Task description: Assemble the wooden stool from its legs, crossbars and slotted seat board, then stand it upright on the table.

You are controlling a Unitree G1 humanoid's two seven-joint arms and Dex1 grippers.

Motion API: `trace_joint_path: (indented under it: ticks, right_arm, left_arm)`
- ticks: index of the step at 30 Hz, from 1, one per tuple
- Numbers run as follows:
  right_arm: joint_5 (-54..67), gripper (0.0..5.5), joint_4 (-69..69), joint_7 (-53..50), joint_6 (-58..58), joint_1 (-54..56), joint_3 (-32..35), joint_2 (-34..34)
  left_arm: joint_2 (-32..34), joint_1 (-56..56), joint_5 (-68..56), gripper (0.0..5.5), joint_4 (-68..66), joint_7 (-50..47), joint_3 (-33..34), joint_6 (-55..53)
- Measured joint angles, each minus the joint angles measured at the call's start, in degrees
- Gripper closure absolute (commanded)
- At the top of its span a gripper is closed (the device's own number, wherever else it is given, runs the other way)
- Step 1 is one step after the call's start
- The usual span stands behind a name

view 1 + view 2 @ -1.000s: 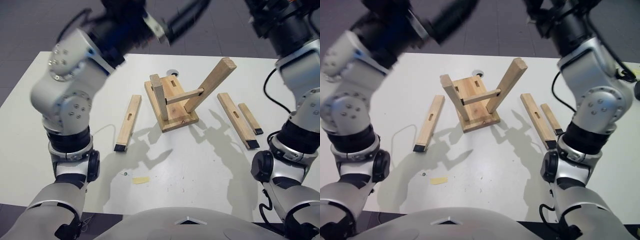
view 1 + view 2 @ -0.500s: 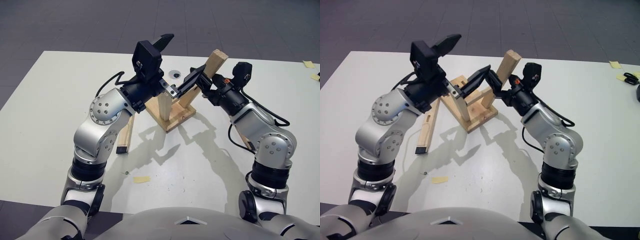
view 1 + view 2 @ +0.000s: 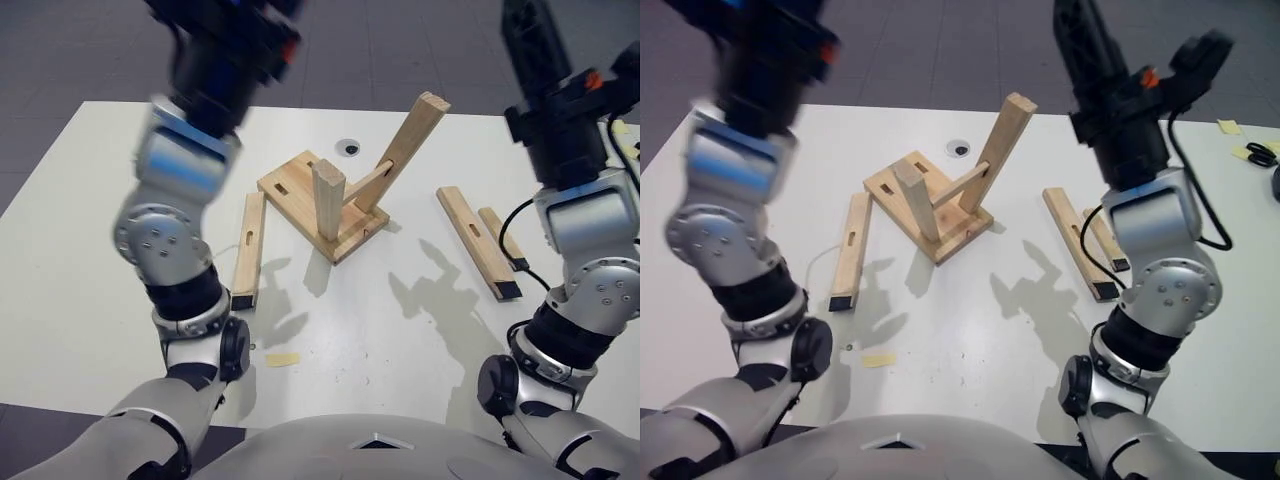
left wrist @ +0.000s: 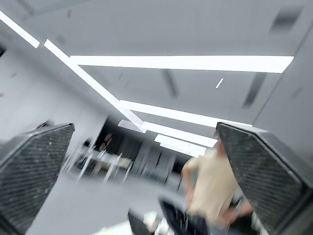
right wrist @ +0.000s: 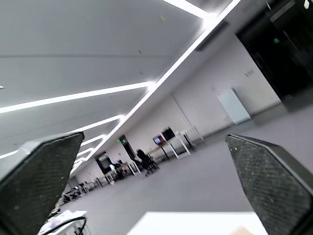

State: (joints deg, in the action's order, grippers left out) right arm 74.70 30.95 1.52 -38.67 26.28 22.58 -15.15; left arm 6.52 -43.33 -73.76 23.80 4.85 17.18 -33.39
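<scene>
Lying at the middle of the bench (image 3: 400,330), the seat board (image 3: 290,185) carries an upright leg (image 3: 328,200), a leaning leg (image 3: 412,140) and a crossbar (image 3: 368,185) between them. A loose leg (image 3: 248,250) lies to its left, a long piece (image 3: 476,240) and a short piece (image 3: 500,237) to its right. High above, the left gripper (image 4: 144,126) and right gripper (image 5: 155,136) are released, grasping nothing.

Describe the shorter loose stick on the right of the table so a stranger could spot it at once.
On the white table, look to the robot's right of the half-built stool in the middle: two loose wooden pieces lie side by side there. The stick is the outer one, nearer the table's right edge, and clearly shorter than the slotted leg beside it.
</scene>
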Motion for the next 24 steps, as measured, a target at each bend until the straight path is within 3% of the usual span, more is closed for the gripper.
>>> trace_joint_path:
  ticks: [2, 5, 13, 17, 24]
  right_arm:
    - [-0.91, 0.12, 3.09, 5.05, -2.22, -0.21, -4.72, -3.42]
    - [-11.37, 0.12, 6.32, 13.42, -4.30, -4.19, -16.88, -9.63]
    - [-34.81, 0.12, 1.05, 17.75, 1.62, -7.52, -32.15, -10.13]
    - [-48.03, 0.12, -3.01, 15.40, 6.65, -7.74, -33.77, -11.35]
    - [-63.43, 0.12, -9.68, 11.11, 12.05, -8.68, -23.53, -19.52]
  left_arm:
    - [4.28, -1.53, 1.22, 0.10, -1.36, -0.54, 1.97, 0.23]
    - [11.38, 0.16, 12.49, 0.10, -5.19, 0.72, -0.24, 0.35]
    - [9.22, 7.48, 19.76, 0.10, -6.14, 2.93, -6.32, 0.78]
    - [8.11, 7.78, 20.15, 0.10, -6.09, 3.34, -6.21, 1.13]
    - [8.16, 9.03, 20.60, 0.10, -6.33, 3.64, -4.05, 1.45]
